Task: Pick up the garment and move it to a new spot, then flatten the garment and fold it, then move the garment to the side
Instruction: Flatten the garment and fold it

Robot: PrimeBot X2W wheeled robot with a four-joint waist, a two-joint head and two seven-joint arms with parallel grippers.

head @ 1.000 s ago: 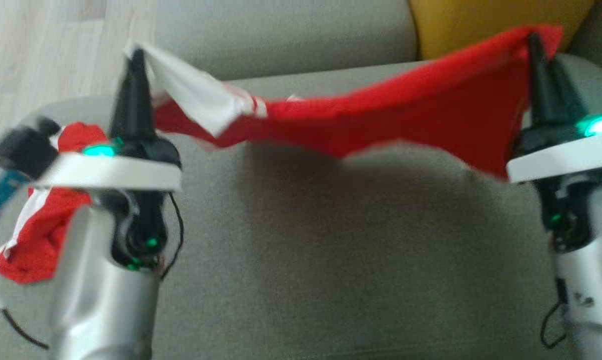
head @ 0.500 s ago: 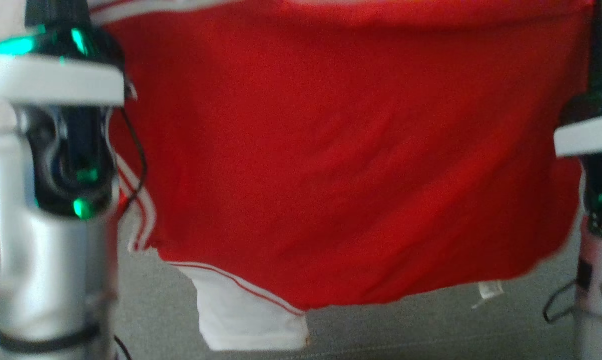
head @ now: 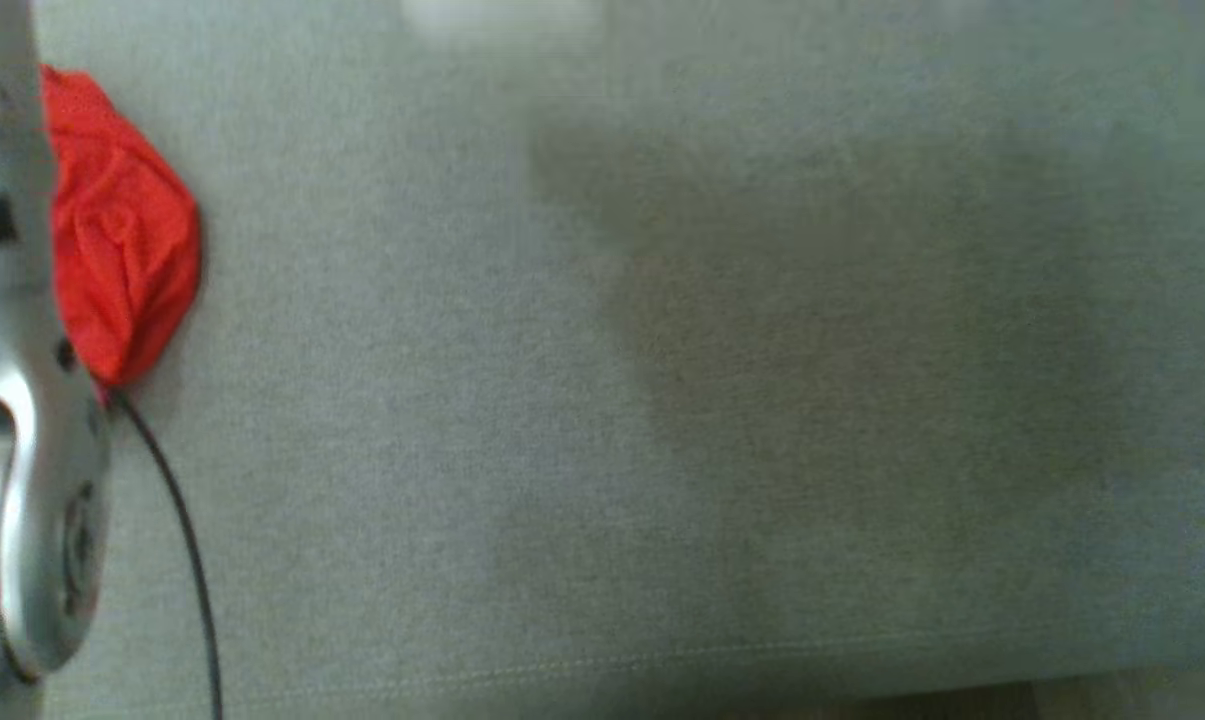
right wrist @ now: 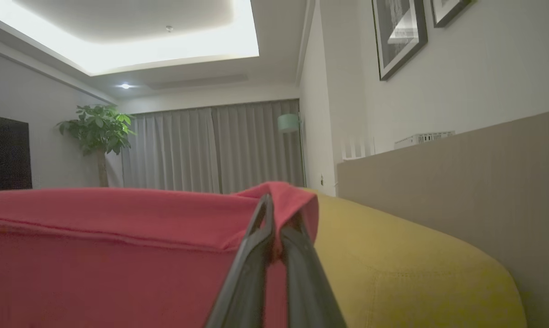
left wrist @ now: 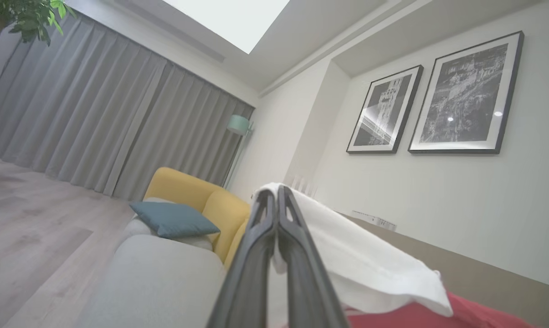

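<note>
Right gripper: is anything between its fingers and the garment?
No. In the right wrist view the right gripper is shut straight on the garment at its red edge, nothing between.

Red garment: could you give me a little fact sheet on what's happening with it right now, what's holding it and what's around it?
Garment: red with a white part, stretched between the two pincers
Left pincer: shut on the white part
Right pincer: shut on a red corner
Underneath: grey sofa seat, with a shadow on it
Separate garment: red, lying on the sofa beside the left arm
Nearby: yellow sofa back, blue cushion
</note>
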